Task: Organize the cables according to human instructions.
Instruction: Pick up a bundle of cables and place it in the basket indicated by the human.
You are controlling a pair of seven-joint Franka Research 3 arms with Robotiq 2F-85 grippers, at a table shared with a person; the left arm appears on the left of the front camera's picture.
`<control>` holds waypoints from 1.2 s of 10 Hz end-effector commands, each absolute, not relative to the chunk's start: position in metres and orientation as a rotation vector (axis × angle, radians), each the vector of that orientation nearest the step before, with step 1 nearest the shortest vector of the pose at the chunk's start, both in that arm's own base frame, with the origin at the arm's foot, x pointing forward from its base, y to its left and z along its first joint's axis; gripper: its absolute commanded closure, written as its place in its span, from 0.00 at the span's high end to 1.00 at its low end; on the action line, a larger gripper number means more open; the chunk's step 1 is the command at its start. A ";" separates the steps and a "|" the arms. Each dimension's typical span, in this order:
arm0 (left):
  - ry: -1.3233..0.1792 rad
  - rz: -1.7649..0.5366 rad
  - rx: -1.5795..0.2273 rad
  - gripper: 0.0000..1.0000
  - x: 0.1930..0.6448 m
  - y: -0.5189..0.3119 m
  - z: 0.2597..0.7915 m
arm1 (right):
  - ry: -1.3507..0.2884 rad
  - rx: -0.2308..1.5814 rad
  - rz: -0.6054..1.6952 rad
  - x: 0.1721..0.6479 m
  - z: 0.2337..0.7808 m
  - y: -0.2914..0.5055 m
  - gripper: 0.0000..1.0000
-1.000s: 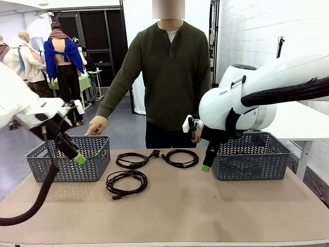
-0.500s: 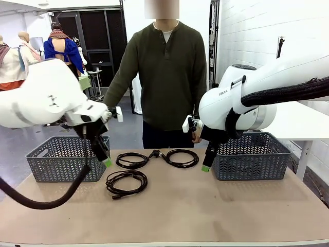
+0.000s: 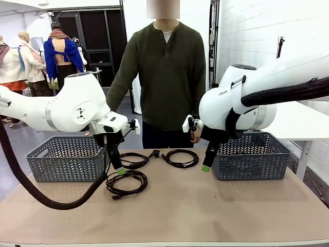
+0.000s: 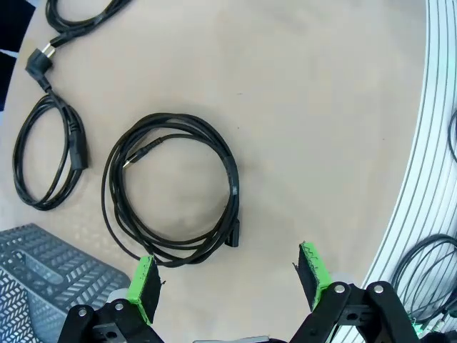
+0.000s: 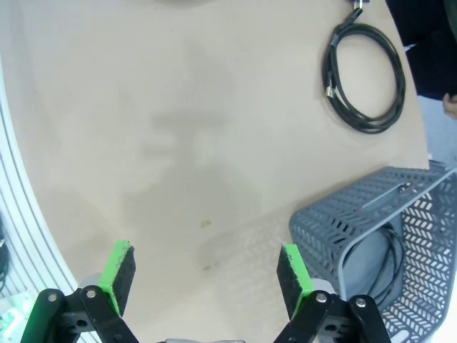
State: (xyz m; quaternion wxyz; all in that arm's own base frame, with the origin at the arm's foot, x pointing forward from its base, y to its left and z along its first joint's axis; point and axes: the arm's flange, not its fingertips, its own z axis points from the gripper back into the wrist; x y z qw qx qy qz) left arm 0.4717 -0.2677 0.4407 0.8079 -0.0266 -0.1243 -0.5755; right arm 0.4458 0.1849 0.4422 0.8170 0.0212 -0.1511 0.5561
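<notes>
**Front view: both grippers hang open above the cable table**

Front view shows the left gripper (image 3: 120, 169) at centre left of the frame, pointing down. It sits just above the front cable (image 3: 126, 182), a black coil lying flat on the tan table (image 3: 205, 216). Behind that coil lie the middle cable (image 3: 132, 160) and the right cable (image 3: 181, 158), with a plug between them.

In the left wrist view, the left gripper's (image 4: 228, 279) green pads stand wide apart and grip nothing, and the front cable (image 4: 171, 189) is just above them in the frame.

The right gripper (image 3: 206, 165) hangs beside the right basket (image 3: 252, 157) at centre right. Its fingers are also spread and empty in the right wrist view (image 5: 205, 275). A fourth cable (image 5: 391, 257) shows through that basket's lattice wall at lower right. The left basket (image 3: 61, 159) stands at the left edge of the table.
</notes>
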 end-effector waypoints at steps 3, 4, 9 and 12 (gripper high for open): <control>-0.269 -1.247 -0.056 1.00 0.470 -0.269 0.438 | -0.312 0.040 1.184 0.447 0.444 0.185 1.00; -0.269 -1.247 -0.056 1.00 0.470 -0.269 0.438 | -0.312 0.040 1.184 0.447 0.444 0.185 1.00; -0.206 -1.262 0.001 1.00 0.473 -0.296 0.404 | -0.312 0.040 1.184 0.447 0.444 0.185 1.00; -0.164 -1.251 0.006 1.00 0.484 -0.313 0.375 | -0.312 0.040 1.184 0.447 0.444 0.185 1.00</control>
